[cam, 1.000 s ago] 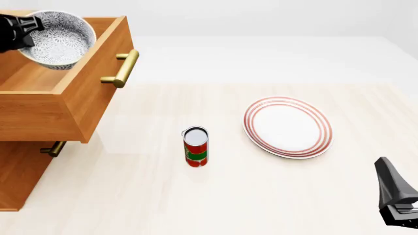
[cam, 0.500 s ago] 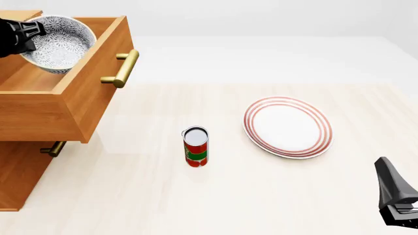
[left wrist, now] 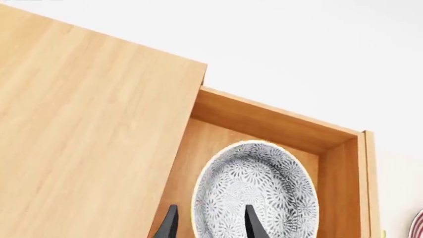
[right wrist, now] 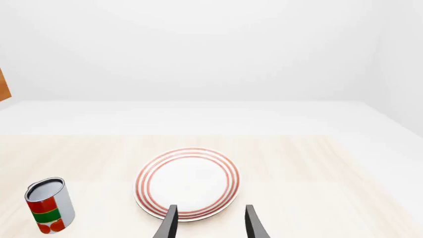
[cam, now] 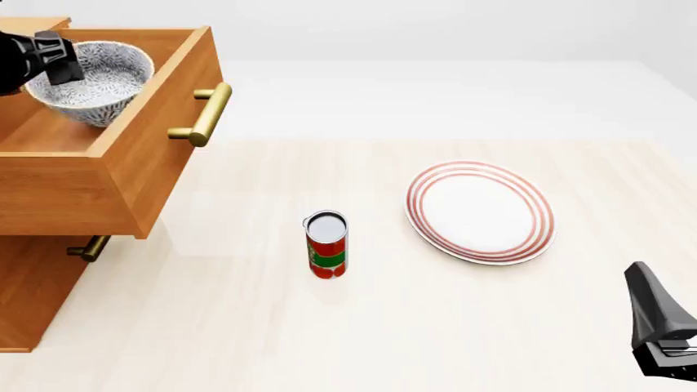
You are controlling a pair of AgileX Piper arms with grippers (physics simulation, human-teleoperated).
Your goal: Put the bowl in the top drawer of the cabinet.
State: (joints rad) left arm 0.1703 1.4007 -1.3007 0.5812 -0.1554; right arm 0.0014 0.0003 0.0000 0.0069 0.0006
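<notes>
The bowl (cam: 91, 81) sits inside the pulled-out top drawer (cam: 130, 155) of the cabinet (cam: 33, 302), a bit tilted, over the drawer's floor. The left gripper (left wrist: 207, 225) has its fingers spread open at the bowl's rim, one finger inside and one outside. Below, the lower drawer's brass handle (cam: 87, 247) pokes out. On the table (cam: 273, 327) there's a red-and-green can (cam: 326, 245) and, beside it, a red-ringed plate (cam: 481, 211). The right gripper (right wrist: 209, 223) hangs near the plate, fingers spread apart, holding nothing.
</notes>
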